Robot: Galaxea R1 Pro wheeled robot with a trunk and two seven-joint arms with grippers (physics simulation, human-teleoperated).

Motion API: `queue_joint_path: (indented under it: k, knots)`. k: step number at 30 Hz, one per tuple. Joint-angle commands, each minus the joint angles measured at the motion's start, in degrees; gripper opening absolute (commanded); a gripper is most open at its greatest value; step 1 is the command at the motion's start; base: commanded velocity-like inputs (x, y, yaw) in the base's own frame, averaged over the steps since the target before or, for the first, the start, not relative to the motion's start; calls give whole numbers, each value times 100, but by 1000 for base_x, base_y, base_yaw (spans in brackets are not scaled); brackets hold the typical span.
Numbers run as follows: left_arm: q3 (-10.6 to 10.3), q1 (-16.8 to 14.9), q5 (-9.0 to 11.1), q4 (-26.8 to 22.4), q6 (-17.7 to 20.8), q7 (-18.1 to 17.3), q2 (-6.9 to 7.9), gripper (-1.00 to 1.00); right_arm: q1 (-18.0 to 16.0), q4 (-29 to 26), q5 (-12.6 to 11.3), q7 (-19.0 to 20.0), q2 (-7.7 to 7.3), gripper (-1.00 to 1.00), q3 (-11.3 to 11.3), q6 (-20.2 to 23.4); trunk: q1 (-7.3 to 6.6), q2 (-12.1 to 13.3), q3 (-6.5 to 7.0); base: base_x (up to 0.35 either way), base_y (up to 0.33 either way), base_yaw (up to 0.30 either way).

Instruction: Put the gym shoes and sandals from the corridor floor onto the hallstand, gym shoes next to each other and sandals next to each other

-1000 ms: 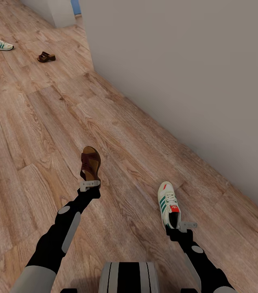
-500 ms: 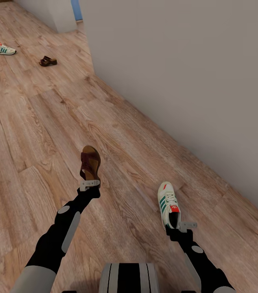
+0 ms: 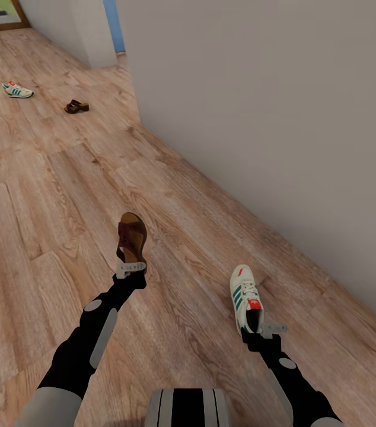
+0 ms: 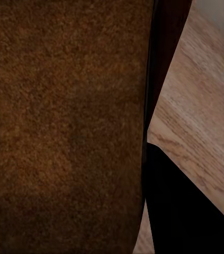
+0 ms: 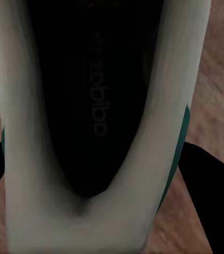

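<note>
Brown sandal [image 3: 132, 239] clamped by left gripper [image 3: 130, 270], gym shoe [image 3: 245, 296] by right gripper [image 3: 265, 328]; heel-only holds risk slipping in transit.

A plain grey wall [image 3: 283, 130] runs diagonally beside wood-plank floor [image 3: 45, 196], with a blue doorway strip [image 3: 115, 26] beyond.

Matt grained wood-plank floor [image 3: 45, 196]; suede-like rough brown sandal [image 3: 132, 238]; smooth white leather-look sneaker [image 3: 244, 295].

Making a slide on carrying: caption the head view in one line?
Left gripper holds a sandal, right gripper a gym shoe; the other pair lies far down the corridor floor.
</note>
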Motion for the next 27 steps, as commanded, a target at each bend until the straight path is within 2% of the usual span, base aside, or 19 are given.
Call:
queue_joint_path:
  k: [1, 2, 5, 8, 17, 23, 25, 27]
  knots:
    - [6, 2, 33, -6, 164, -18, -1, -100, -1, 10, -7, 1, 2, -100, -3, -17, -3, 0, 20, 0, 0, 0]
    - [10, 4, 33, -6, 519, -17, -1, -100, -1, 9, -9, -20, 3, -100, 4, -17, -6, 2, 42, 0, 0, 0]
    - [21, 7, 30, -6, 640, -17, 14, -100, -1, 6, -10, -22, 40, -100, 12, -9, -13, 6, 109, 0, 0, 0]
    - [23, 8, 32, -19, 674, -17, 57, -100, -1, 5, -8, -23, 134, -100, 14, 39, -21, 10, 191, 0, 0, 0]
    - [-6, 24, 46, -18, 835, -24, 62, -100, -1, -65, -7, -23, 178, -100, 23, 63, -44, 22, 472, 0, 0, 0]
    - [-277, 24, 36, -20, 852, -25, 60, -100, -1, -201, -1, -31, 179, -100, 17, 79, -60, 30, 662, 0, 0, 0]
    - [-300, 25, 34, -14, 853, -25, 109, -100, -1, -209, -5, -32, 179, -100, 16, 86, -65, 33, 725, 0, 0, 0]
    - [-306, 25, 36, -8, 853, -24, 221, -100, 4, -208, -16, -32, 180, -100, 15, 92, -70, 35, 789, 0, 0, 0]
